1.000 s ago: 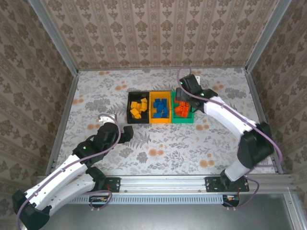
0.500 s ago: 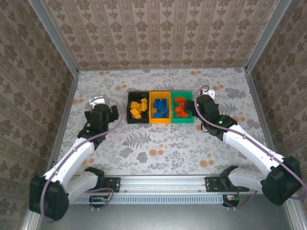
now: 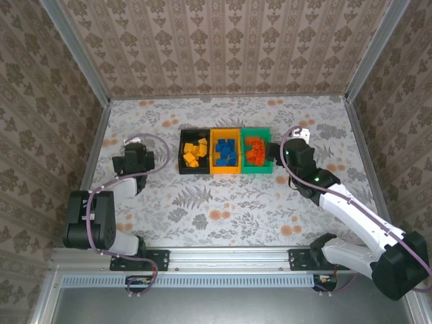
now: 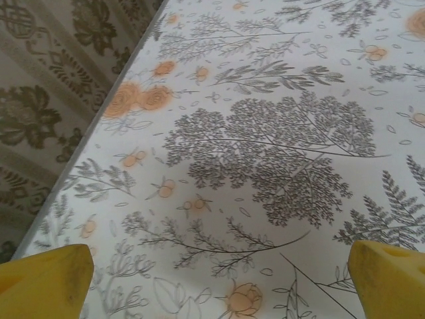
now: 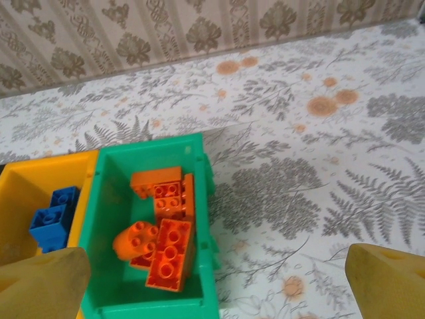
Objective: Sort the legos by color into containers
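Note:
Three containers stand in a row at mid-table. The black one holds yellow legos, the yellow-orange one holds blue legos, and the green one holds orange-red legos. My right gripper hovers just right of the green bin, open and holding nothing. Its yellow fingertips frame the orange bricks and part of the yellow-orange bin. My left gripper is far left of the bins, open over bare table, with nothing between its fingers.
The floral tablecloth shows no loose bricks. Patterned walls close in the back and both sides. The left wall's foot runs close beside my left gripper. The metal rail carrying the arm bases runs along the near edge.
My right gripper has drawn back from over the green bin to its right side. My left arm has folded back towards the left wall, away from the bins.

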Action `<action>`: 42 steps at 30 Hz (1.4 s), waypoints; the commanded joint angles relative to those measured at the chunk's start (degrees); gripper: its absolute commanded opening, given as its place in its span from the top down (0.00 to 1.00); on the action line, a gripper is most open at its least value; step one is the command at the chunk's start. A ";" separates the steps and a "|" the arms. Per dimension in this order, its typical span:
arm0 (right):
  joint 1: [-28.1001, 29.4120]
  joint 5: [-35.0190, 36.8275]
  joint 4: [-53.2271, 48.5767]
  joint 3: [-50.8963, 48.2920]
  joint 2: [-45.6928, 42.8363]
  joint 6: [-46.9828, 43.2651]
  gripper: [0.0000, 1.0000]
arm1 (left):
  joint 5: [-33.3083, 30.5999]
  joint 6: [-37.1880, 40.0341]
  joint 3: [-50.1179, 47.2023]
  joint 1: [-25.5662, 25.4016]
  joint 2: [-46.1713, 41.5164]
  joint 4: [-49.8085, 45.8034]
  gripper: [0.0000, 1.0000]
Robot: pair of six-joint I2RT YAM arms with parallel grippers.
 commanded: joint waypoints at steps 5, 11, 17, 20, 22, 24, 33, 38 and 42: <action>-10.34 2.87 9.18 -7.02 -5.17 -10.04 0.00 | 10.80 3.80 -5.57 1.88 3.74 22.81 0.00; -19.88 -3.64 29.60 -19.62 -5.08 -17.09 0.00 | 13.93 4.14 -8.45 3.01 6.11 30.35 0.00; -24.41 -12.06 42.25 -20.81 7.05 -19.06 0.00 | 9.59 3.12 -8.96 2.41 5.85 30.75 0.00; -24.87 -14.71 48.49 -21.11 13.75 -18.97 0.00 | 10.25 3.33 -8.99 2.47 5.86 30.74 0.00; -24.88 -15.68 53.66 -22.21 17.32 -19.01 0.00 | 11.42 3.98 -8.75 2.29 5.96 30.60 0.00; -24.88 -16.69 58.15 -23.20 21.28 -19.22 0.00 | 11.47 4.00 -8.70 2.30 6.01 30.48 0.00; -24.48 -17.74 60.29 -21.20 27.87 -19.97 0.00 | 11.53 4.09 -8.70 2.22 5.96 30.48 0.00; -24.33 -17.56 60.36 -21.33 27.65 -20.14 0.00 | 11.51 4.08 -8.70 2.26 6.00 30.43 0.00; -24.29 -17.47 60.01 -21.25 27.56 -20.20 0.00 | 11.53 4.08 -8.70 2.24 5.94 30.41 0.00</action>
